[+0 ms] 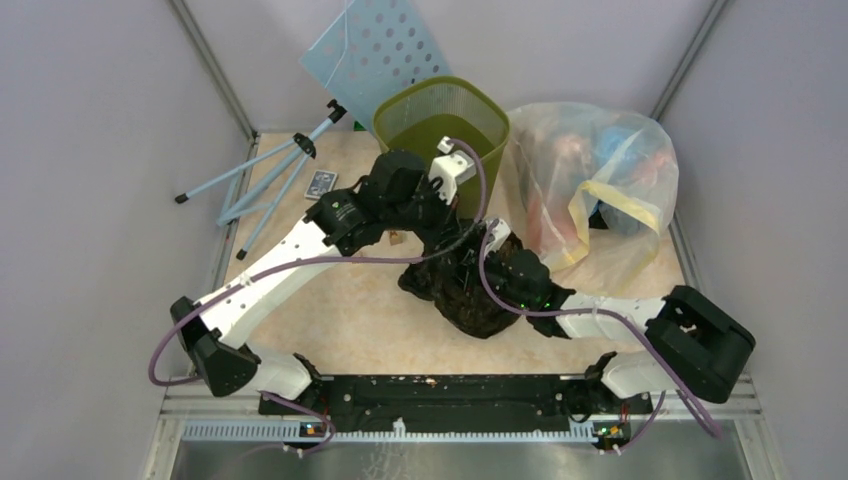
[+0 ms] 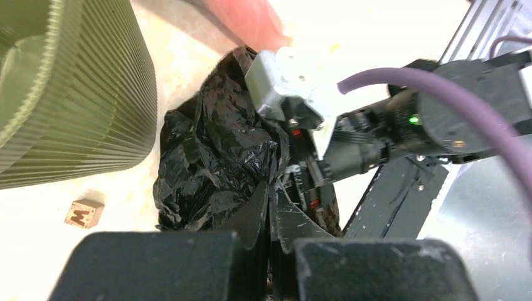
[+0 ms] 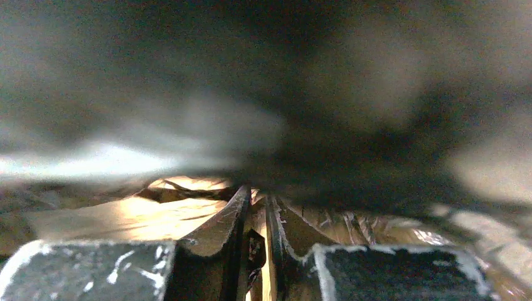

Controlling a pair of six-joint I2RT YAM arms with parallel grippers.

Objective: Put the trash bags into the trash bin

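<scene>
The trash bag [image 1: 462, 292] is a crinkled black heap on the table, in front of the olive-green trash bin [image 1: 440, 118]. In the left wrist view the bag [image 2: 210, 150] lies beside the bin's ribbed wall [image 2: 75, 106]. My left gripper [image 2: 271, 187] is shut, with its tips pinching a fold at the bag's upper edge [image 1: 428, 238]. My right gripper [image 3: 257, 191] is buried in the bag, and dark film fills its view. Its fingers stand nearly together with a strip of film between them. From above, the bag hides the right gripper's fingers.
A clear bag of colourful rubbish with yellow ties [image 1: 590, 190] stands right of the bin. A pale blue perforated board [image 1: 385, 50] leans behind the bin. A folded tripod [image 1: 270, 175] and a small card box [image 1: 320, 183] lie at the left. A wooden letter block [image 2: 83, 213] sits near the bin.
</scene>
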